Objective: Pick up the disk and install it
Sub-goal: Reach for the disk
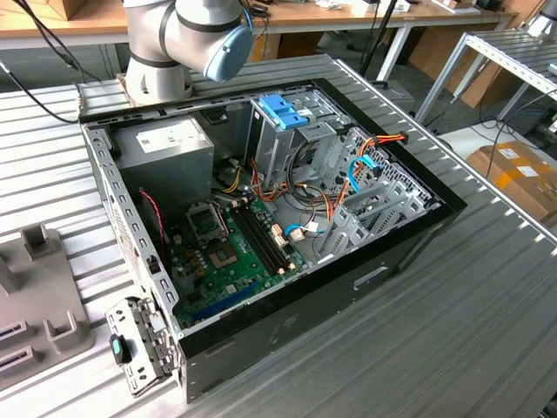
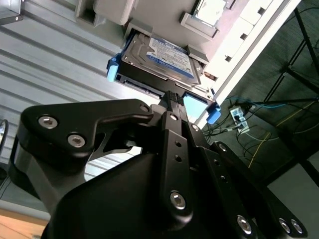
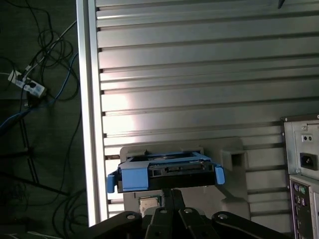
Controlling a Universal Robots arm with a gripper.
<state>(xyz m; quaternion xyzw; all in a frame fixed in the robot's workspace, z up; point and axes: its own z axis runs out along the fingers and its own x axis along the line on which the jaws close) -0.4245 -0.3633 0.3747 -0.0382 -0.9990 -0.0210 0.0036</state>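
- Step in hand: as I judge it, this is the start of the pick. The disk (image 2: 158,56) has not been lifted and nothing has been installed.
- The disk stands upright on its edge in a grey holder (image 3: 232,162) on the slatted metal surface (image 3: 199,74), close to that surface's edge. Its label faces sideways and its light-blue carrier rails stick out at both ends.
- My end effector (image 2: 172,95) has its fingers drawn together with no gap showing between the tips. In both wrist views the tips line up with the middle of the disk's near edge.
- I cannot tell whether the tips touch that edge or hang short of it. I see nothing pinched between them, so I take it that I hold nothing.
- The open computer case (image 1: 287,218) sits on the same surface in the exterior view, with a metal drive cage under a blue handle (image 1: 283,111) inside. Its rear panel (image 3: 304,164) shows near the holder in the first wrist view.
- What the pick calls for, in my judgement: the fingers must part wide enough to take the disk, and they must close on solid faces of the drive or its carrier, not on the flexible rail ends.
- The lift must come straight out of the holder's slot so the rails do not catch on its walls.
- The install will need the disk kept square to the bay, since cables crowd the case around the cage.
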